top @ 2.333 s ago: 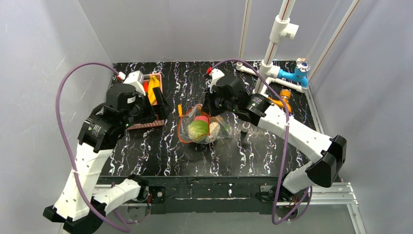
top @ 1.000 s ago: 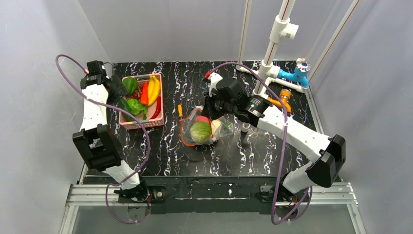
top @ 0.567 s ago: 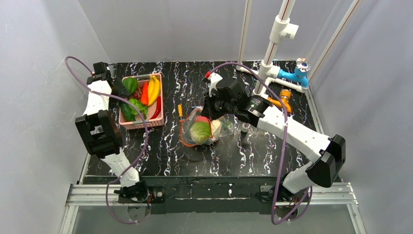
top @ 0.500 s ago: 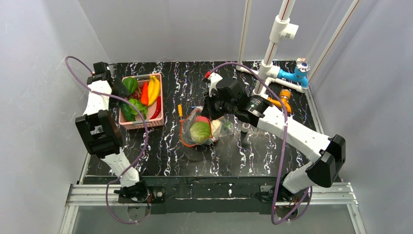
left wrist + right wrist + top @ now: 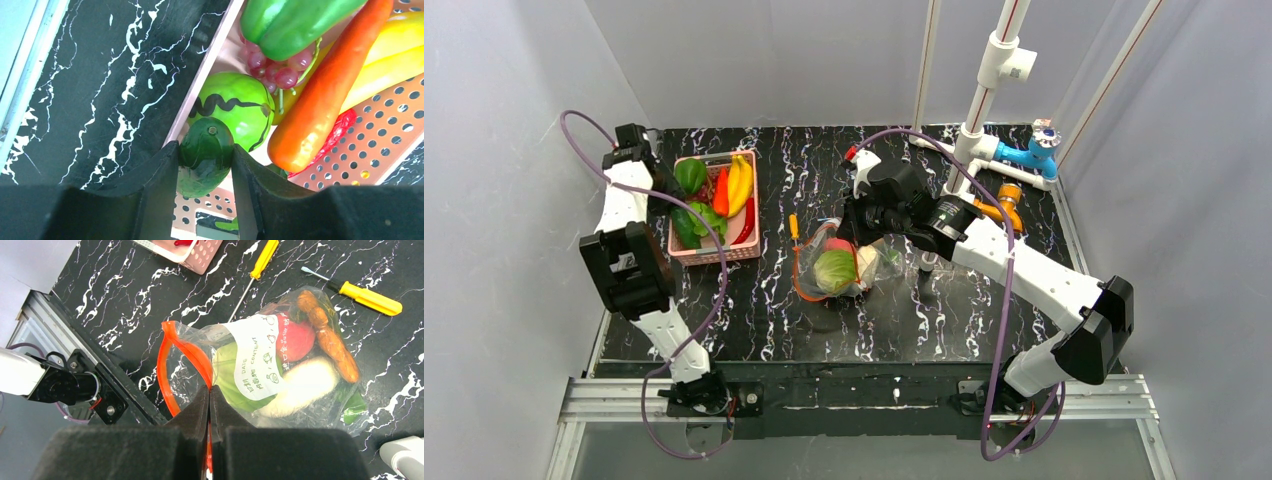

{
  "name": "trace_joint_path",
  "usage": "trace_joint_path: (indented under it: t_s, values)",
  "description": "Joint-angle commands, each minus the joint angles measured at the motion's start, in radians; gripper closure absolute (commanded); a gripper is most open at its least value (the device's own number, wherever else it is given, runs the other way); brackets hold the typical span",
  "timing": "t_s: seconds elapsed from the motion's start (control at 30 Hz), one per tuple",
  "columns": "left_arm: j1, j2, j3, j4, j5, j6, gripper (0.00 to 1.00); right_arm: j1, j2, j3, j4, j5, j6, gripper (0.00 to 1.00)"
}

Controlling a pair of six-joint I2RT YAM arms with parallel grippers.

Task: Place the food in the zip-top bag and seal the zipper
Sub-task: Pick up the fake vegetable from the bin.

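Observation:
In the left wrist view my left gripper [image 5: 205, 162] is shut on the end of a dark green cucumber [image 5: 206, 150], which lies in the pink basket [image 5: 199, 90] by its left wall. The clear zip-top bag [image 5: 280, 365] lies mid-table with its mouth gaping. Inside it are the green cabbage [image 5: 232, 385], white radish [image 5: 305, 385], red ball [image 5: 299, 340] and an orange piece [image 5: 327, 340]. My right gripper [image 5: 209, 392] is shut on the orange-red zipper [image 5: 172, 365] strip at the bag's mouth. From above, the right gripper [image 5: 849, 232] sits at the bag's [image 5: 839, 268] far edge.
The basket [image 5: 716, 257] also holds a green pepper [image 5: 290, 22], grapes [image 5: 275, 70], a small watermelon [image 5: 235, 102], a carrot [image 5: 325, 100] and a banana [image 5: 390, 55]. Two yellow-handled screwdrivers [image 5: 261, 261] [image 5: 367, 296] lie beside the bag. White pipework [image 5: 994, 90] with a blue valve [image 5: 1036, 148] stands back right.
My left arm has swung from over the basket to its left side, and its jaws have come in onto the cucumber. The right arm and bag have stayed put.

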Motion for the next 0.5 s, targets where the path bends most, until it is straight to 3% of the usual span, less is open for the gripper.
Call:
trace_joint_path:
  t_s: [0.0,0.23,0.47]
  values:
    - [-0.006,-0.042,0.073,-0.082,0.002,0.03,0.81,-0.01,-0.015,0.038,0.015,-0.01,0.013,0.99]
    - [-0.012,-0.219,0.056,-0.133,0.013,0.014,0.9,-0.01,-0.014,0.06,-0.001,0.004,0.008,0.99]
    - [-0.043,-0.427,0.036,-0.175,0.208,-0.069,0.96,-0.01,-0.014,0.071,0.0,-0.014,0.035,0.99]
